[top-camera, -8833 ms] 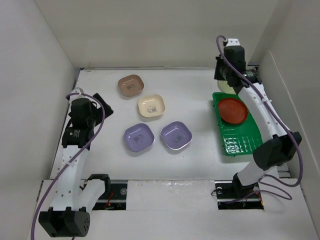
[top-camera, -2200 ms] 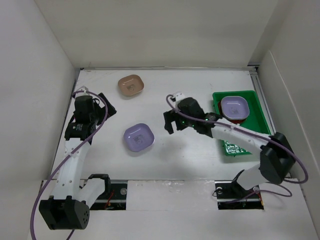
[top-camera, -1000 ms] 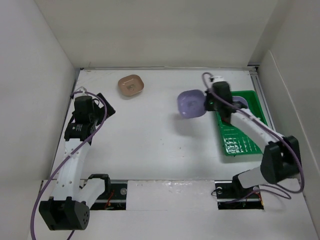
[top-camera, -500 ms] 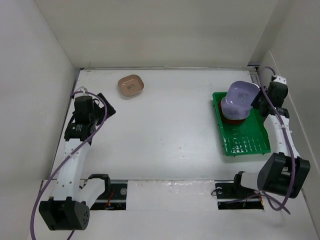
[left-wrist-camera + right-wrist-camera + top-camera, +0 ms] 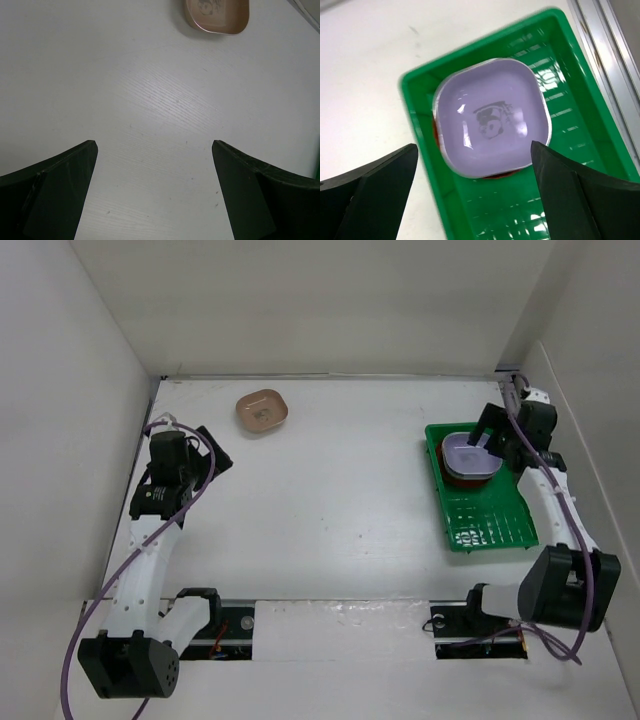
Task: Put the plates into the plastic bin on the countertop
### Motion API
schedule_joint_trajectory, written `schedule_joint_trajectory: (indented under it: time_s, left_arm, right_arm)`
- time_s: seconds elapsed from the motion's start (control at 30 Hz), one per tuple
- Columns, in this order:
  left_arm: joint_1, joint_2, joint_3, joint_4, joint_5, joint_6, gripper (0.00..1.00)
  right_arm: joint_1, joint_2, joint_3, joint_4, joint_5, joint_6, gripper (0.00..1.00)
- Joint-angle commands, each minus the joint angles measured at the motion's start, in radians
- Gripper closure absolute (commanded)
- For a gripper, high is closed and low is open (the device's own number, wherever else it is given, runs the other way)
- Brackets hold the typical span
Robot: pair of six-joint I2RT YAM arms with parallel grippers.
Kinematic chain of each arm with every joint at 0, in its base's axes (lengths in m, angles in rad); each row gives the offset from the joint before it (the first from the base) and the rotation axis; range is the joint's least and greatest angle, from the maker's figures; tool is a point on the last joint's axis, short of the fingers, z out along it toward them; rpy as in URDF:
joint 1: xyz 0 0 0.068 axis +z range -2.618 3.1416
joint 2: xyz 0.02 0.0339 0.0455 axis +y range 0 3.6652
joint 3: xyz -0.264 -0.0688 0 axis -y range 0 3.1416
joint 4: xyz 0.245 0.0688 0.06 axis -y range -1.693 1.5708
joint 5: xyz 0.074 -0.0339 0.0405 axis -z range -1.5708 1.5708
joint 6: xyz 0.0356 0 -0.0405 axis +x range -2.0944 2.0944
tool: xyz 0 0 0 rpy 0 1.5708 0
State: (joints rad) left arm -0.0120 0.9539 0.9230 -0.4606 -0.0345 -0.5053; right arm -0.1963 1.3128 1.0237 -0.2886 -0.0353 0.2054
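Left pincer [image 5: 155,146] wide, empty, over bare worktop [image 5: 330,510]. Ahead of it, slightly right, well apart: lone tan plate [image 5: 262,410], rounded-square, no long axis to match; likely left arm's job, far nearer. Right pincer [image 5: 474,150] wide, empty, above lavender plate [image 5: 492,117], stacked on red plate [image 5: 436,132] inside green bin [image 5: 490,525].

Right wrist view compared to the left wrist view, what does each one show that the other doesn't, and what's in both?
Only the right wrist view shows the lavender plate, sitting in the green bin on a red plate whose edge peeks out. Only the left wrist view shows the tan-brown plate, cut off at the top edge. Both show the white countertop and an open, empty claw: the right claw above the bin, the left claw over bare surface.
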Motion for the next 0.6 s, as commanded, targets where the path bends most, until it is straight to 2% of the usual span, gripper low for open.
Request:
schedule_joint_trajectory:
  time_s: [0.0, 0.13, 0.3, 0.43, 0.53, 0.57]
  left_arm:
    - [-0.002, 0.008, -0.001, 0.030, 0.005, 0.011, 0.00]
    - [-0.002, 0.074, 0.020, 0.039, -0.004, -0.035, 0.00]
    - [-0.002, 0.225, 0.109, 0.082, 0.027, -0.117, 0.00]
    - [-0.002, 0.443, 0.235, 0.138, 0.027, -0.177, 0.00]
    - [-0.002, 0.595, 0.312, 0.185, 0.027, -0.194, 0.00]
    - [-0.002, 0.709, 0.383, 0.198, 0.047, -0.194, 0.00]
  right_arm:
    - [0.082, -0.136, 0.058, 0.025, -0.009, 0.008, 0.00]
    - [0.240, -0.193, 0.070, 0.003, -0.011, -0.027, 0.00]
    - [0.415, -0.263, 0.015, 0.032, -0.124, -0.027, 0.00]
    - [0.516, -0.333, -0.086, 0.084, -0.221, 0.003, 0.00]
    - [0.590, -0.357, -0.105, 0.085, -0.221, 0.012, 0.00]
    - [0.604, -0.369, -0.120, 0.085, -0.221, 0.012, 0.00]
